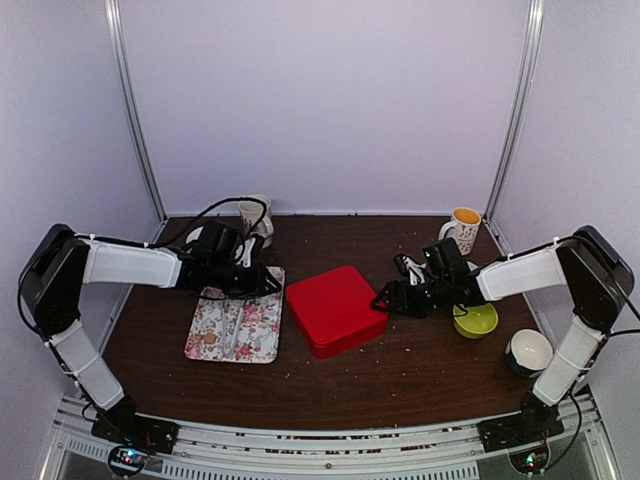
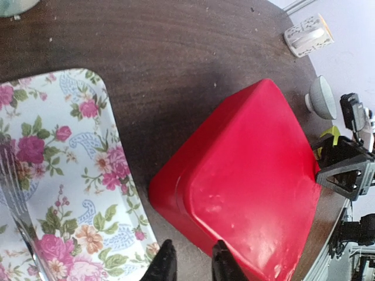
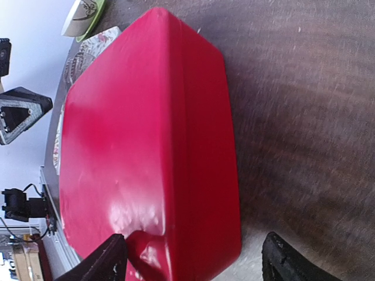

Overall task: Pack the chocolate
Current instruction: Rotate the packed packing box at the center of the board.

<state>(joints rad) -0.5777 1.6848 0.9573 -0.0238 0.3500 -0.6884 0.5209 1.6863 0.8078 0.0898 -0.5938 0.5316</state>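
**Mia:** Where is the chocolate?

**Tom:** It does not show. The red box (image 1: 335,308) sits shut in the middle of the table (image 1: 400,385), so any pieces inside are hidden. One brown dot (image 1: 208,339) lies on the flower tray (image 2: 88,146), toward the table's left edge. It may be a piece, but it is too small to tell.

**Mia:** So how does it look?

**Tom:** Tiny and brownish, if that dot is one. That is all anyone can say.

**Mia:** What about the grippers?

**Tom:** The right gripper (image 3: 193,263) is spread wide at the box corner that faces the table's right edge. One finger (image 3: 108,260) seems to touch the lid, and the other stands off to the side. It holds nothing. The left gripper (image 2: 190,266) has its fingers close together with a small gap and nothing between them. It hovers just beside the box, on the tray side.

**Mia:** What could go wrong?

**Tom:** The box is shiny and smooth. If the right gripper squeezes only that corner, the box may slip or spin. It may then slide into the tray and bump the tongs (image 2: 17,205). The lid may come up crooked. The two grippers are both near the box, so they could bump each other.
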